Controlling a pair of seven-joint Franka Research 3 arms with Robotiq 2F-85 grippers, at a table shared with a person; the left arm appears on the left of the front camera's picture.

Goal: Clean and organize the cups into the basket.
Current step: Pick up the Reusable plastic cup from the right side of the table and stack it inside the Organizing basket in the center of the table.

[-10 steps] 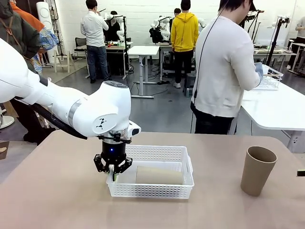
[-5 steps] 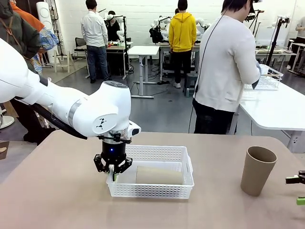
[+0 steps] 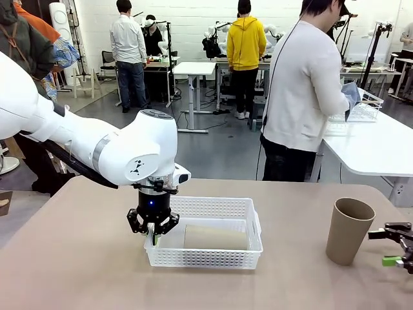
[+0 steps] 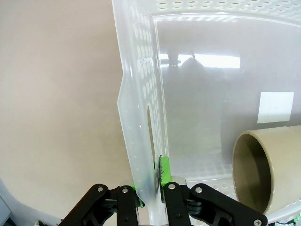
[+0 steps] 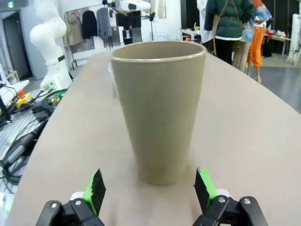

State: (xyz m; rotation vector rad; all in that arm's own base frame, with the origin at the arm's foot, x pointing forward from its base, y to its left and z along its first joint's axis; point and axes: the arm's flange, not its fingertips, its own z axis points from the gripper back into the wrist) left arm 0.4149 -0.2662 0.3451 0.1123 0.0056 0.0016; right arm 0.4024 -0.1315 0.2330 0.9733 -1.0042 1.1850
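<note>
The tan surface (image 3: 77, 271) carries the white lattice basket (image 3: 206, 258) near its middle. The left arm (image 3: 129, 152) bends down over the basket's left end. Inside the basket a kraft-brown lying cup (image 3: 216, 237) rests on its side, mouth toward that end. A second brown cup, the standing cup (image 3: 349, 230), is upright and well apart from the basket, near the surface's right edge.

The left gripper (image 3: 153, 227) has not shifted over the last second. Its green pads are clamped on the basket's short end wall, one inside and one outside, as the left wrist view shows.

The change is on the right. A second ago the right gripper (image 3: 387, 247) was barely at the picture's edge; it has since slid in, and is now just beside the standing cup, low and level with its lower half. Its jaws are spread wide, and in the right wrist view the cup sits centred ahead of them — not yet between them and not touched.

It looks like the start of a grasp: the left arm steadies the basket while the right lines up on the cup to carry it over.
</note>
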